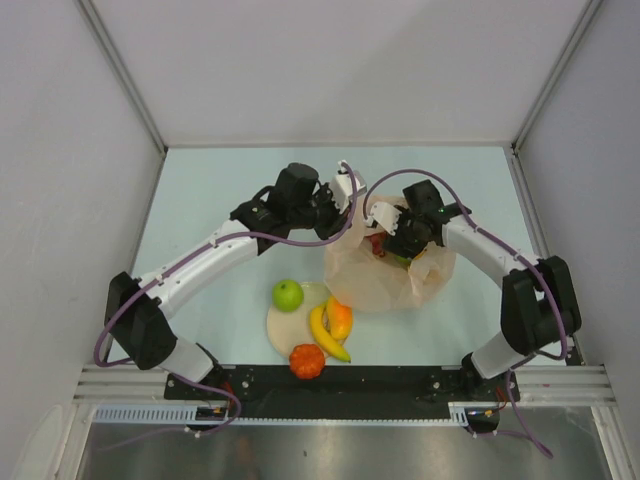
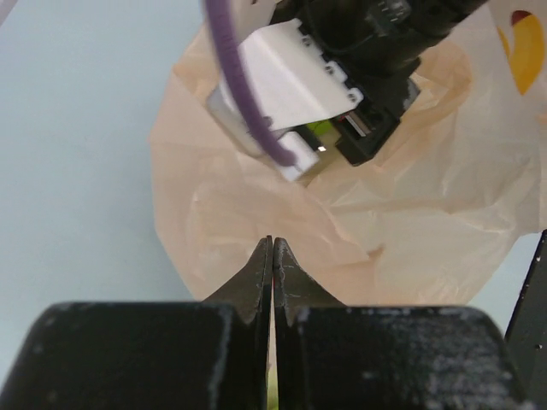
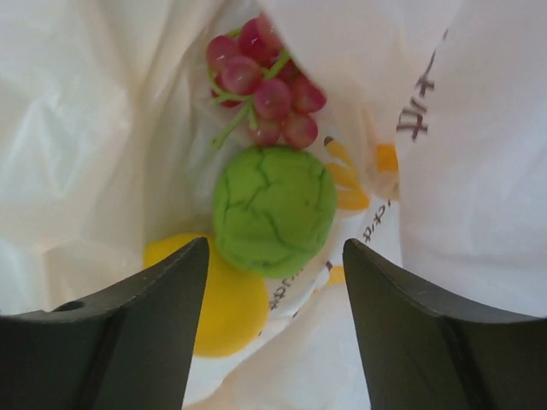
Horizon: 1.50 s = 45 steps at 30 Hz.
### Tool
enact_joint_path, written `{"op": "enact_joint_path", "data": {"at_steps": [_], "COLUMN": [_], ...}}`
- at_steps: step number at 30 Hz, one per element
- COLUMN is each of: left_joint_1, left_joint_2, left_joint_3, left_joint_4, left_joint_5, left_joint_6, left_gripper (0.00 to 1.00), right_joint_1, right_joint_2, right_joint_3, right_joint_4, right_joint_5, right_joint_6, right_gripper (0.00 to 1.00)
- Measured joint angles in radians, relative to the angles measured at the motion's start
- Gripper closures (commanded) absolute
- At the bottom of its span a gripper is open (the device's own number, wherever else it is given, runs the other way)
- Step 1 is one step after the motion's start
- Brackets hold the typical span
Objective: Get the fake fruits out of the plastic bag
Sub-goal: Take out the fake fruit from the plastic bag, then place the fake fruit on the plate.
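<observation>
Right gripper (image 3: pixel 275 252) fingers, spread open, flank a green, crackle-skinned plastic fruit (image 3: pixel 273 220) inside the translucent peach-pink plastic bag (image 3: pixel 85 137). Left gripper (image 2: pixel 272 248) fingers stand shut at its rim. Risk: closing may trap loose film and drag the bag.

Red grape bunch (image 3: pixel 265 85) above cracked green fruit (image 3: pixel 273 209) and yellow fruit (image 3: pixel 226 312) inside plastic bag (image 3: pixel 85 128), between spread jaws.
</observation>
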Motion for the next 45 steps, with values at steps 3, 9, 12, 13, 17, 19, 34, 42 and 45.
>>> {"op": "enact_joint_path", "data": {"at_steps": [3, 9, 12, 13, 17, 19, 34, 42, 45], "left_joint_1": [0.0, 0.0, 0.0, 0.0, 0.006, 0.016, 0.219, 0.369, 0.434], "left_joint_2": [0.0, 0.0, 0.0, 0.0, -0.002, -0.005, -0.139, -0.34, -0.41], "left_joint_3": [0.0, 0.0, 0.0, 0.0, 0.0, 0.004, 0.114, 0.0, -0.064], "left_joint_4": [0.0, -0.001, -0.001, 0.0, 0.001, -0.001, 0.018, 0.035, 0.04], "left_joint_5": [0.003, 0.0, -0.002, -0.005, -0.008, -0.009, -0.005, 0.016, 0.037], "left_joint_6": [0.0, 0.001, 0.001, 0.001, 0.001, -0.002, -0.125, -0.158, -0.174], "left_gripper": [1.0, 1.0, 1.0, 1.0, 1.0, 0.95, 0.21, 0.21, 0.21], "right_joint_1": [-0.006, -0.01, -0.014, -0.017, -0.017, -0.011, 0.488, 0.559, 0.587], "right_joint_2": [0.076, 0.193, 0.191, 0.184, 0.09, 0.0, -0.371, -0.114, -0.007], "right_joint_3": [0.03, 0.076, 0.084, 0.085, 0.092, 0.111, 0.224, 0.253, 0.269], "right_joint_4": [0.016, 0.006, -0.004, -0.01, -0.037, -0.073, -0.383, -0.311, -0.266], "right_joint_5": [0.0, 0.002, 0.001, -0.003, -0.043, -0.082, -0.237, -0.339, -0.358], "right_joint_6": [-0.005, -0.015, -0.022, -0.019, -0.015, -0.014, 0.118, 0.143, 0.145], "right_gripper": [0.26, 0.55, 0.69, 0.7, 0.68, 0.67, 0.64, 0.66, 0.66]}}
